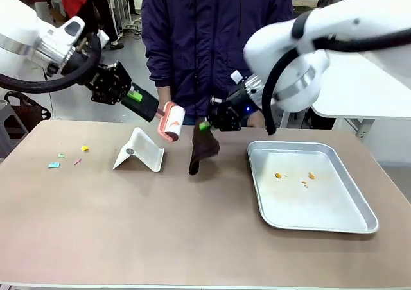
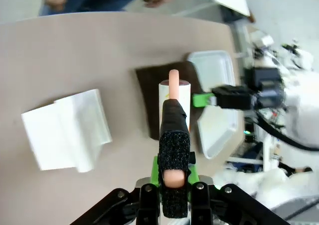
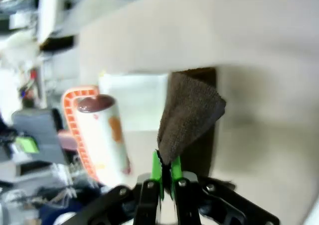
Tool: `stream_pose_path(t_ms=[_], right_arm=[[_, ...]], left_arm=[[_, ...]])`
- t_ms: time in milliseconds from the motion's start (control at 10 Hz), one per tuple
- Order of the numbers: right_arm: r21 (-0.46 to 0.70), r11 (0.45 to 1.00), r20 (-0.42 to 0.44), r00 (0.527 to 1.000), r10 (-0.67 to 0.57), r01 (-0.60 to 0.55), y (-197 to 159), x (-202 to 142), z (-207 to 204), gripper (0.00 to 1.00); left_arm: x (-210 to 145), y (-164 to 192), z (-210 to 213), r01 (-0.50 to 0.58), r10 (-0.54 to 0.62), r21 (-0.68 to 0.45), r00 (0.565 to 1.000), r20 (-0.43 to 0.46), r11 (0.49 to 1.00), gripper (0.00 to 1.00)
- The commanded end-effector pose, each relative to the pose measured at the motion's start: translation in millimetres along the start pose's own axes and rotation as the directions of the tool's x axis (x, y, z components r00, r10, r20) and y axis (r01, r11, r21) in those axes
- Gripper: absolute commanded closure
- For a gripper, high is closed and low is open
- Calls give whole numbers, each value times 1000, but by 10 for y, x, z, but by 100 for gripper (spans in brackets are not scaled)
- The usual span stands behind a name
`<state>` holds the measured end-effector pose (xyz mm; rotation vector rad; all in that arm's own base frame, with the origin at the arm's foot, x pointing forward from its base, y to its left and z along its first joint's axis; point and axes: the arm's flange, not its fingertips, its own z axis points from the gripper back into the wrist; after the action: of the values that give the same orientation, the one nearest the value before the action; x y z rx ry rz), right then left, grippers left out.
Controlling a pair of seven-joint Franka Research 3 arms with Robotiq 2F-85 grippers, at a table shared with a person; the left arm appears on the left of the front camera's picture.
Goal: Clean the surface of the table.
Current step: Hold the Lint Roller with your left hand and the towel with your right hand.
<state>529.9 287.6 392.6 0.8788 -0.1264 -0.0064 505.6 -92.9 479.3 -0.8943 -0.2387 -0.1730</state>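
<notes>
Table (image 1: 160, 226) runs lengthwise left to right; left jaws clamp lint roller (image 1: 172, 122), right jaws clamp cloth (image 1: 204, 150)

Left arm (image 1: 26, 36) and right arm (image 1: 308, 49) are finished in glossy white, with fat black cables (image 1: 45, 86) looped alongside. Left gripper (image 1: 137, 98) and right gripper (image 1: 207, 124) are done black, green pads (image 1: 135, 96).

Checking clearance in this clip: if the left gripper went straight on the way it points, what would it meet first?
Likely the brown cloth hanging from the right gripper; the lint roller held by the left gripper points right at it. Depth is unclear, so it might reach the table instead.
</notes>
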Motion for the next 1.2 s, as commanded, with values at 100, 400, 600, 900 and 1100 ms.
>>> stream_pose_path(t_ms=[100, 400, 600, 900, 1100], right_arm=[[434, 901, -176, 980, 88, -3, -471, -559, 653, 100], [575, 817, -149, 977, 155, -41, -590, -1086, 1212, 100], [604, 794, -88, 983, 159, -75, -737, -1552, 1613, 100], [542, 838, 109, 994, 6, -64, -1238, -1998, 2293, 100], [554, 829, 210, 977, -46, -80, -1656, -2121, 2765, 100]], left_arm=[[-410, -84, 540, 76, -73, -255, 997, 23, 964, 86], [-896, -43, 1270, -23, 68, -267, 985, 159, 964, 86], [-1296, 234, 1784, -132, 210, -304, 948, 238, 943, 86], [-1927, 896, 2519, -57, 149, -349, 959, 242, 935, 86], [-2179, 1338, 2747, -116, 176, -323, 971, 162, 939, 86]])
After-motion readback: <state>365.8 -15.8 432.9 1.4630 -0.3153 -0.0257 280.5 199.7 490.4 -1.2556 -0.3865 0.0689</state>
